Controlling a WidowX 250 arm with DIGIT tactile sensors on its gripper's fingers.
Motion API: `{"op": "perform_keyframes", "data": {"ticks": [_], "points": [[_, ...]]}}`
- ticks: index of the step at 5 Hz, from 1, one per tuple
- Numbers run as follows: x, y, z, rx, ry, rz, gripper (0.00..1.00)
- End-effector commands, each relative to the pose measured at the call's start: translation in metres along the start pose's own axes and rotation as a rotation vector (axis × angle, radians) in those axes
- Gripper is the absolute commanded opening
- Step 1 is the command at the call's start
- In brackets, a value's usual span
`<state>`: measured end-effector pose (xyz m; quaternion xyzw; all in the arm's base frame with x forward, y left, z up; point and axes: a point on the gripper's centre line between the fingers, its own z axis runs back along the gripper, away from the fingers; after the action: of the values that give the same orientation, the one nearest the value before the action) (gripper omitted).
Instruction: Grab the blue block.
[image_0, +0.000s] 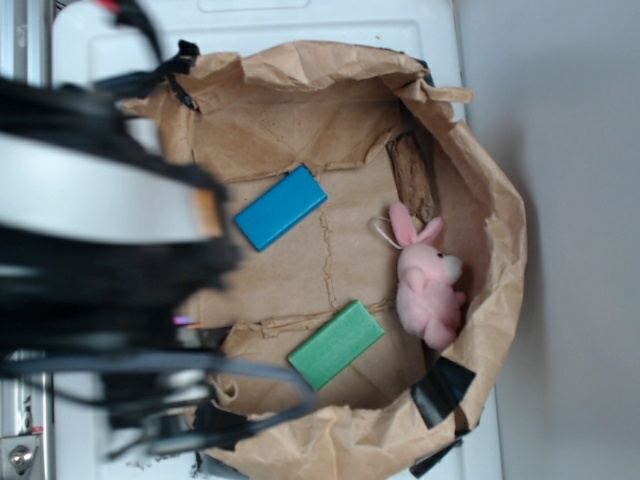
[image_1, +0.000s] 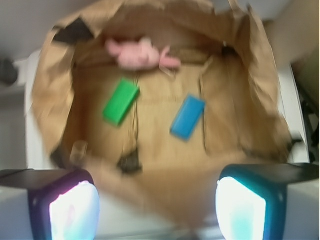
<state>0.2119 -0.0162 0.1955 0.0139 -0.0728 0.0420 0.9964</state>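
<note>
1. One blue block (image_0: 280, 207) lies flat on the floor of a brown paper bag (image_0: 300, 90) that is spread open into a shallow tray on the white worktop (image_0: 400, 25).
2. One green block (image_0: 336, 344) lies flat in the same bag, well apart from the blue one.
3. One pink plush bunny (image_0: 428, 280) rests against the bag's wall, near the green block.
4. One gripper (image_1: 157, 202) hovers over the bag's near edge, its jaws spread wide and empty, both fingers (image_1: 75, 207) framing the bottom of the wrist view.
5. In the wrist view the blue block (image_1: 188, 117) sits ahead of the jaws, apart from them.
</note>
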Motion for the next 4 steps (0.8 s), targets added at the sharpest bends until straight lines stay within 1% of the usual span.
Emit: {"op": "perform_keyframes", "data": {"ticks": [1,3,4], "points": [[-0.04,0.02,0.008,0.05,-0.091,0.086,1.0],[-0.04,0.02,0.008,0.05,-0.091,0.086,1.0],[-0.034,0.024,-0.009,0.05,-0.066,0.122,1.0]]}}
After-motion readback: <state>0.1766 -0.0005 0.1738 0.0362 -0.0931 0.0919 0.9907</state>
